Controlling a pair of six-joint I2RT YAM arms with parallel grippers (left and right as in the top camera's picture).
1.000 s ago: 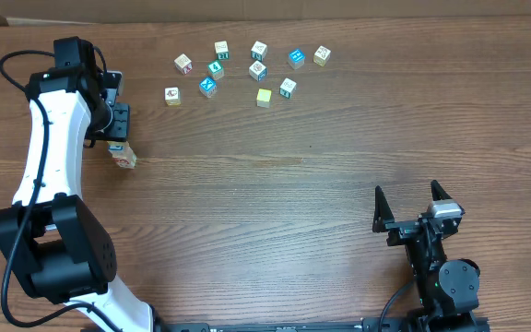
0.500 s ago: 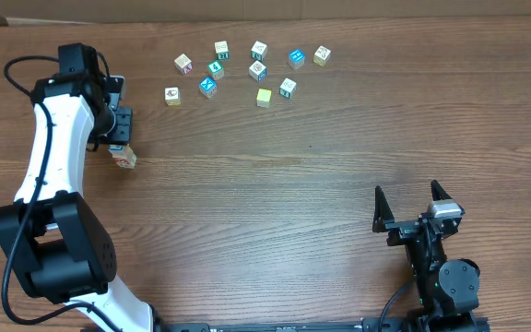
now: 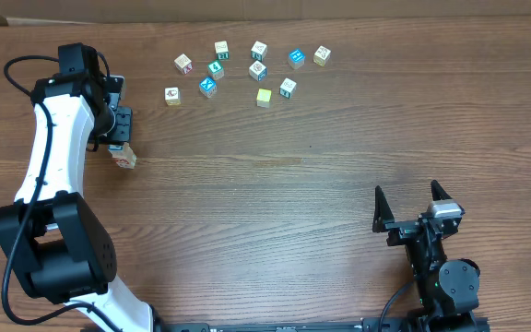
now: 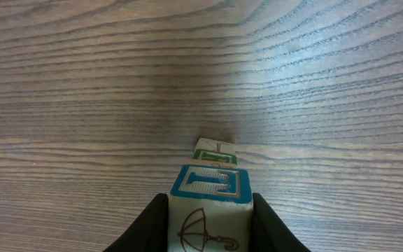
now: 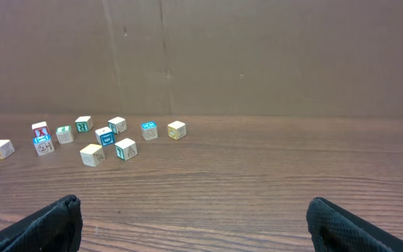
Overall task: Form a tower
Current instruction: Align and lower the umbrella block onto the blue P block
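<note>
Overhead view with two wrist views. The work surface is a dark brown wooden table (image 3: 302,184) with pronounced grain running left to right across the frame. A wall of plain brown cardboard (image 5: 257,56) closes off its far side, seen as a strip along the top edge of the overhead view and filling the upper half of the right wrist view.

The tower (image 3: 124,157) stands at the upper left of the overhead frame, well apart from the loose cubes (image 3: 257,70) scattered at upper centre. The left gripper (image 3: 118,129) hangs directly over it. In the left wrist view its two black fingers (image 4: 152,217) press against opposite sides of the top cube (image 4: 208,224), which bears an umbrella drawing and a blue-framed face. A green-edged cube (image 4: 215,157) shows just beneath it. Whether the top cube sits fully square on the one below cannot be told.

The right gripper (image 3: 407,190) rests at the lower right of the overhead frame, its jaws spread wide and holding nothing. A black cable (image 3: 12,69) loops beside the white left arm (image 3: 49,138).
</note>
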